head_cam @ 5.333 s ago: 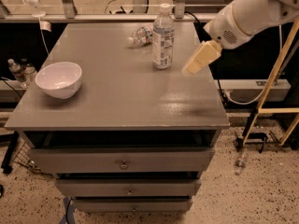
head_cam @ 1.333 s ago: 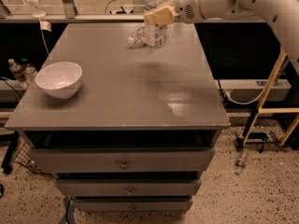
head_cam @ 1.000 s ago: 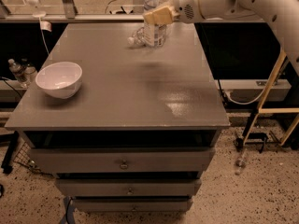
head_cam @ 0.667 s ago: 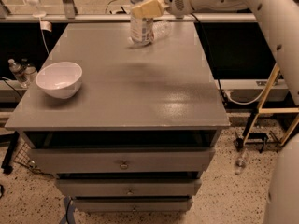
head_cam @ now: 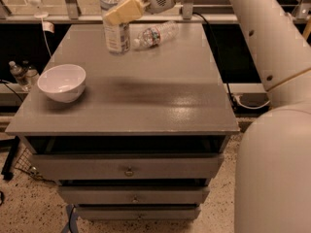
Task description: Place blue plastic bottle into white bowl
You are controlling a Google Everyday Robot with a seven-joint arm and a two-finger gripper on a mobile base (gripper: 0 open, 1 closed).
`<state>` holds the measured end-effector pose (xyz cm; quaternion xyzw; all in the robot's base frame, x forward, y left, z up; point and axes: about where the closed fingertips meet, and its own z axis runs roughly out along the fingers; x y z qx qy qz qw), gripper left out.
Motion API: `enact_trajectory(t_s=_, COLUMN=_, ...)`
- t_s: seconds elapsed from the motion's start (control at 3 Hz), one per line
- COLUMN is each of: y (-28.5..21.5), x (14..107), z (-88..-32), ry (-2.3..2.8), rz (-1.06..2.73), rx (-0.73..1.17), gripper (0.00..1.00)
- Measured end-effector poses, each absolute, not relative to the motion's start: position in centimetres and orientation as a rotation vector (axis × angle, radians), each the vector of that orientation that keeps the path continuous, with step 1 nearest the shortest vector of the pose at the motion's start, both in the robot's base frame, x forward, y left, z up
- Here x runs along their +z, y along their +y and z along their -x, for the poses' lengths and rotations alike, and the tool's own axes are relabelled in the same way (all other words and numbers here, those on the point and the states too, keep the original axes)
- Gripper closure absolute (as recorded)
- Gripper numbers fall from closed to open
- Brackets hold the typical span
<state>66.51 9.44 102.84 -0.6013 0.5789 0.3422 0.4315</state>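
The blue plastic bottle [head_cam: 116, 35] is upright, with a white-blue label, over the far middle of the grey table [head_cam: 146, 106]. Its cap is cut off by the top edge of the view. My gripper [head_cam: 118, 12], with yellowish fingers [head_cam: 127, 8], is shut on the bottle's upper body and holds it just above the tabletop. The white bowl [head_cam: 62, 83] stands empty near the table's left edge, to the front left of the bottle and well apart from it.
A squashed clear bottle [head_cam: 156, 34] lies on its side at the back of the table, right of the held bottle. My white arm [head_cam: 272, 81] fills the right side. Small bottles [head_cam: 22, 74] stand off the table's left. Drawers [head_cam: 129, 169] sit below the tabletop.
My gripper has closed on the blue plastic bottle, lifted it, and carried it to the left along the back of the table. The squashed bottle and the bowl have stayed put.
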Motion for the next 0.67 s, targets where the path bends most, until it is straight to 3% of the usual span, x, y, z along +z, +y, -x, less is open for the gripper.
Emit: enact_trajectory(t_s=0.67, y=9.97, x=102.42, z=-65.58, ry=1.439, rz=1.547, rx=0.878, gripper=1.00)
